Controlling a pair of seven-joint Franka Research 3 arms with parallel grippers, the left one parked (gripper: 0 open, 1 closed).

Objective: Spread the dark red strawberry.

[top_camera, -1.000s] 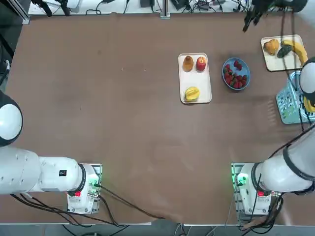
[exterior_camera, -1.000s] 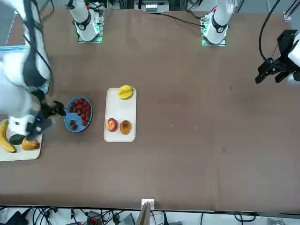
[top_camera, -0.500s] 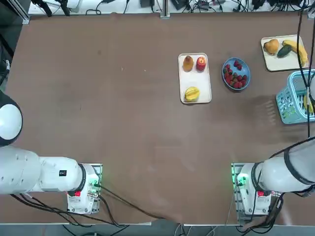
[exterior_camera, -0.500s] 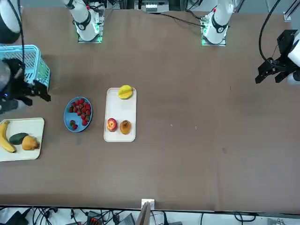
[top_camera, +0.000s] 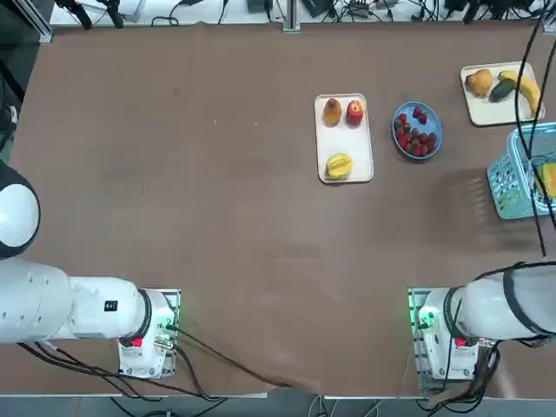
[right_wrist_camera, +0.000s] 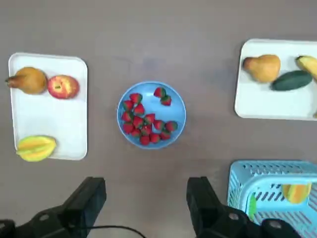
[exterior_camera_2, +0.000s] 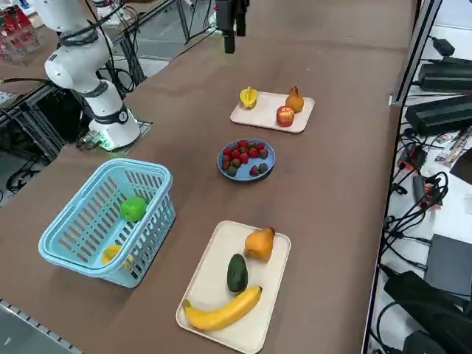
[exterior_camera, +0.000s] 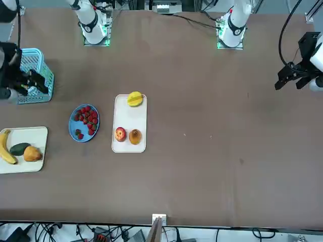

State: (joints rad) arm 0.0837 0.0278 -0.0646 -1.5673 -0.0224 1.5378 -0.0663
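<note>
Landmark: the round blue plastic bowl [right_wrist_camera: 151, 114] sits on the brown desk [top_camera: 217, 191]; every place below is given from it.
Long white tray: a rectangular white plastic tray [right_wrist_camera: 48, 106] lies just beside the bowl, apart from it, toward the parked arm's side of the desk.
On that tray: a brown pear [right_wrist_camera: 28, 80] and a round red apple [right_wrist_camera: 63, 86] lie side by side at the end farther from the robot, and a yellow ridged starfruit [right_wrist_camera: 35, 148] lies at the nearer end.
Strawberries: the small glossy dark red strawberries [right_wrist_camera: 144, 123] all lie inside the bowl, most bunched together and touching, two a little apart near the far rim.
Claw: the right arm's black two-finger claw [right_wrist_camera: 147, 198] hangs high over the desk on the robot's side of the bowl, well clear of it; its fingers [right_wrist_camera: 90, 197] are spread wide with nothing between them.
Second tray: a rectangular white plastic tray [right_wrist_camera: 275, 79] lies well apart from the bowl, on the side away from the long tray.
On it: an orange-brown pear [right_wrist_camera: 262, 66], a dark green avocado [right_wrist_camera: 292, 80] and a yellow banana [right_wrist_camera: 308, 64].
Basket: a light blue plastic mesh basket [right_wrist_camera: 273, 193] stands near the bowl, on the robot's side of the second tray.
In the basket: a green fruit [exterior_camera_2: 133, 209] and a yellow fruit [exterior_camera_2: 111, 253].
</note>
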